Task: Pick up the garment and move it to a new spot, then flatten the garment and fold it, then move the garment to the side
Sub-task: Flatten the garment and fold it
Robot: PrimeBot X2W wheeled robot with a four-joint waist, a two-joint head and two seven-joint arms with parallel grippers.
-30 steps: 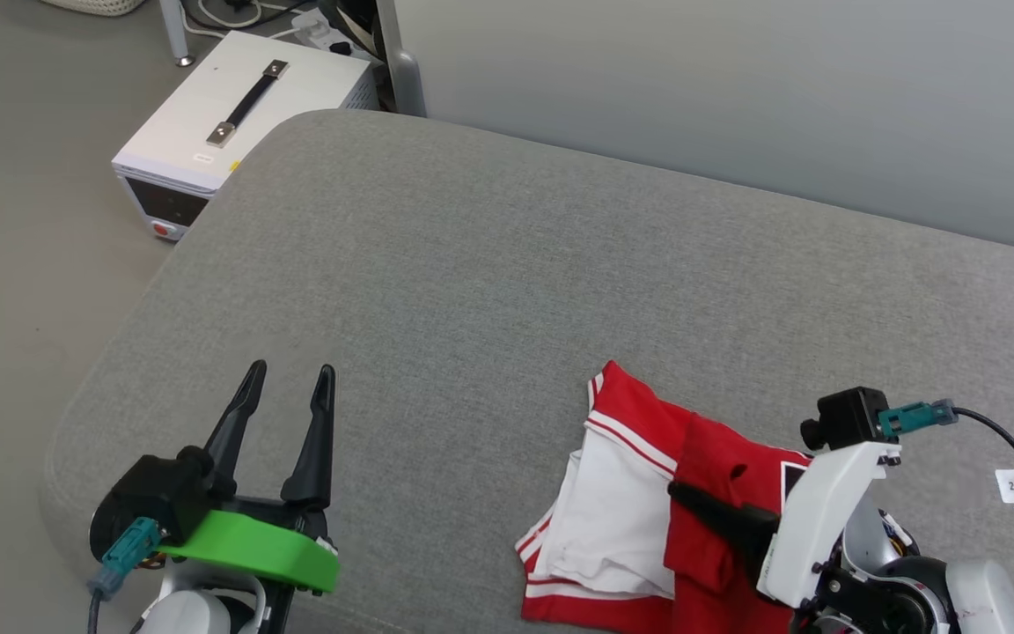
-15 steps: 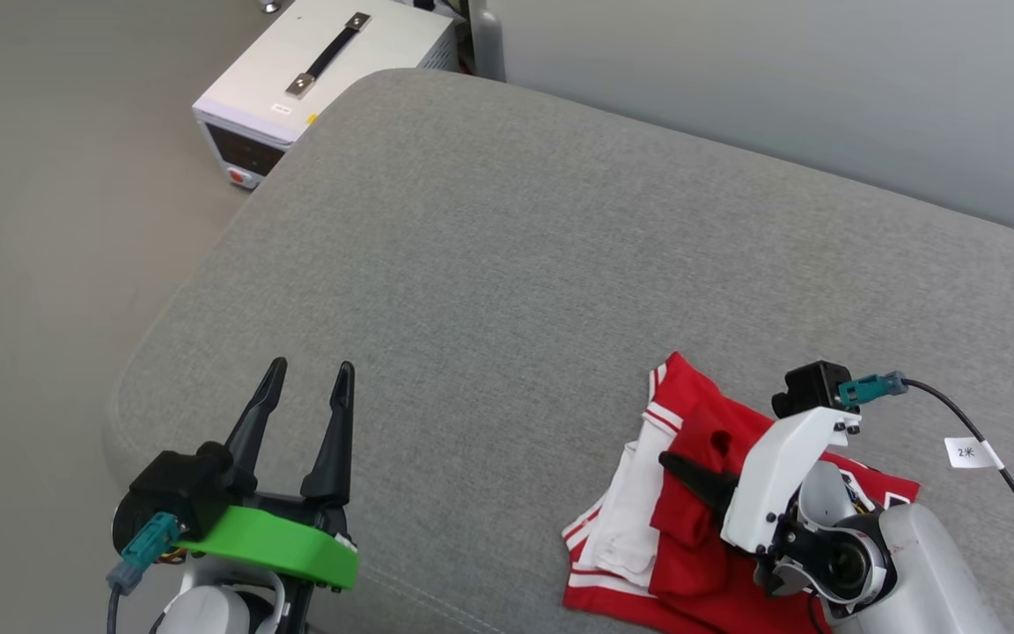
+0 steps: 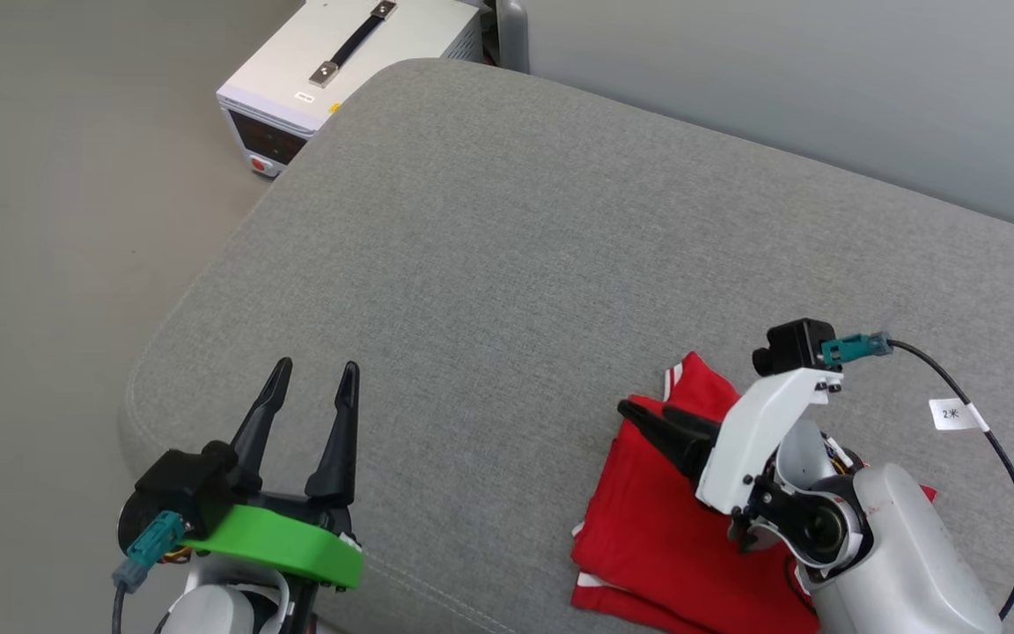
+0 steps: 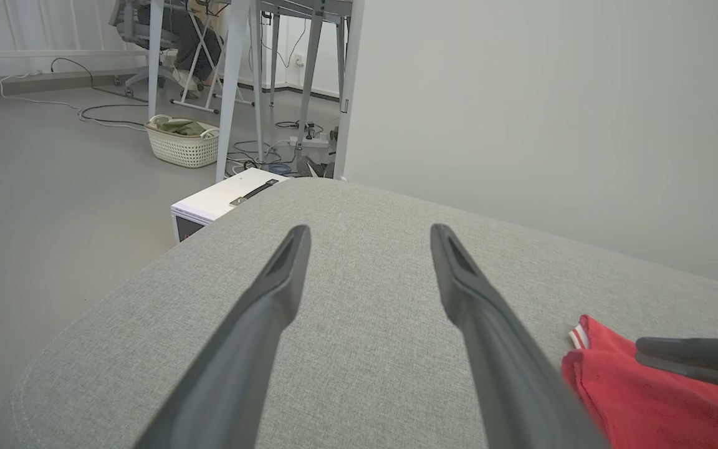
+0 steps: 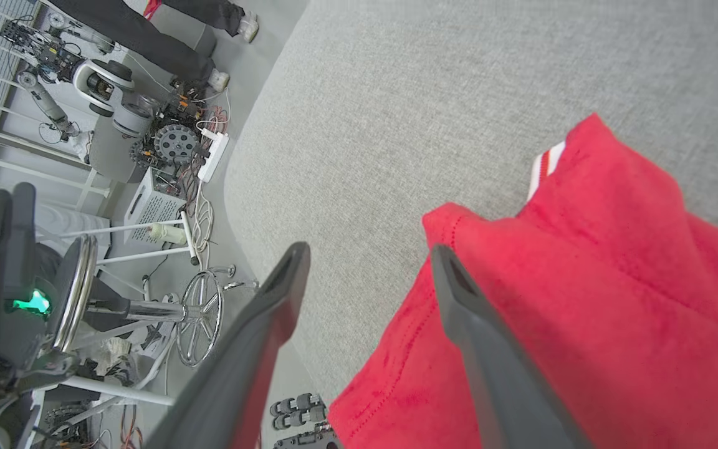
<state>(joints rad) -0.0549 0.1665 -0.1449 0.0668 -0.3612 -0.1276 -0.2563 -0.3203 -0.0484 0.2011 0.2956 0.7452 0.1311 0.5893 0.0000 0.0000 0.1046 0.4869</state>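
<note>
Grey woven cushion, rounded corners; the white-trimmed red garment lies folded at five o'clock. The left gripper and right gripper both gape wide.

Bright, even light — soft shadows, wide-angle wrist distortion.

The head camera looks steeply down on the grey sofa; both wrist cameras sit close over it, all sharing the red garment at four o'clock.
</note>
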